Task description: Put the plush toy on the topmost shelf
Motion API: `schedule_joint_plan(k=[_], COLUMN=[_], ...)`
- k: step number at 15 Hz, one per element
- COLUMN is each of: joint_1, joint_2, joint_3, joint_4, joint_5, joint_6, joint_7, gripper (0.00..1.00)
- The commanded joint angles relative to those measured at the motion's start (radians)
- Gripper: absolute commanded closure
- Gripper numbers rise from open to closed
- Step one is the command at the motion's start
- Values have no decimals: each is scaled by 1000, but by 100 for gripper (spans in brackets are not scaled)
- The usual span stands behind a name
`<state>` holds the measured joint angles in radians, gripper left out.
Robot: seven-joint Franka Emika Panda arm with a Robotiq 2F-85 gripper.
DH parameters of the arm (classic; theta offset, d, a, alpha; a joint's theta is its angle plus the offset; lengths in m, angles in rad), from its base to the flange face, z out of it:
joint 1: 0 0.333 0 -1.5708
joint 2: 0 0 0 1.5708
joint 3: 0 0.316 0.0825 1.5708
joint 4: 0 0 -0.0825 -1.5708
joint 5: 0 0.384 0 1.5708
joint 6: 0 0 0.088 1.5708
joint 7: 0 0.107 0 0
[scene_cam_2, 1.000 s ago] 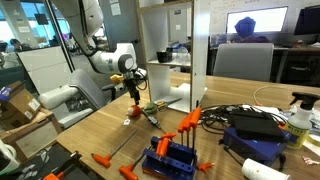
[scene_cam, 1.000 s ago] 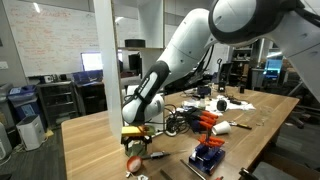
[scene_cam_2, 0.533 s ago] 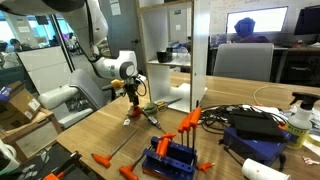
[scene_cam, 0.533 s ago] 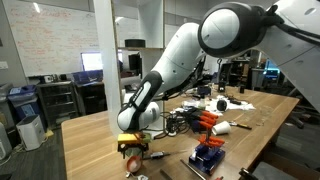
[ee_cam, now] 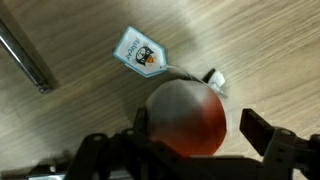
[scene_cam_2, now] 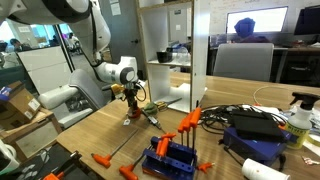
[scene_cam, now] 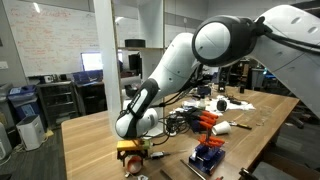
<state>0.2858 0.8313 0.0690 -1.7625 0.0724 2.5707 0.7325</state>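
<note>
The plush toy (ee_cam: 185, 118), orange-red with a whitish top, lies on the wooden table with a white tag (ee_cam: 138, 52) beside it. It also shows in both exterior views (scene_cam: 136, 163) (scene_cam_2: 131, 116). My gripper (ee_cam: 200, 125) is open and straddles the toy from above; the right finger (ee_cam: 262, 128) stands apart from the toy. The gripper shows just over the toy in both exterior views (scene_cam: 131, 151) (scene_cam_2: 130, 102). The white shelving unit (scene_cam_2: 200, 60) stands behind it. Its highest board sits at the top edge of an exterior view (scene_cam_2: 165, 6).
A blue-and-red block with orange tools (scene_cam: 207, 155) (scene_cam_2: 172, 155) stands near the table's front. An orange-and-black tool cluster (scene_cam: 205, 122) and cables lie further along. A metal rod (ee_cam: 25, 60) lies near the toy. A bottle (scene_cam_2: 299, 118) stands far off.
My gripper has come down from above the table until its fingers are around the plush toy. The toy has not moved.
</note>
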Motion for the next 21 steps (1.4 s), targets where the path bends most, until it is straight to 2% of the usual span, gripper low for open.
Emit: schedule_joint_plan(k=[1,4,8,13,21], joint_1=[11,9,7,0,-29], joint_2=[34,39,18,-100,-475], joint_3=[-10,-13,-20,-38,-54], joint_4=[52,55,41,-53,-354], joint_5=[25,25,23,19,12], joint_6=[-27,-36,-49,-68,-139], joint_7=[-29,-30,-29,-22,-11], gripper=[34,59,86,89,87])
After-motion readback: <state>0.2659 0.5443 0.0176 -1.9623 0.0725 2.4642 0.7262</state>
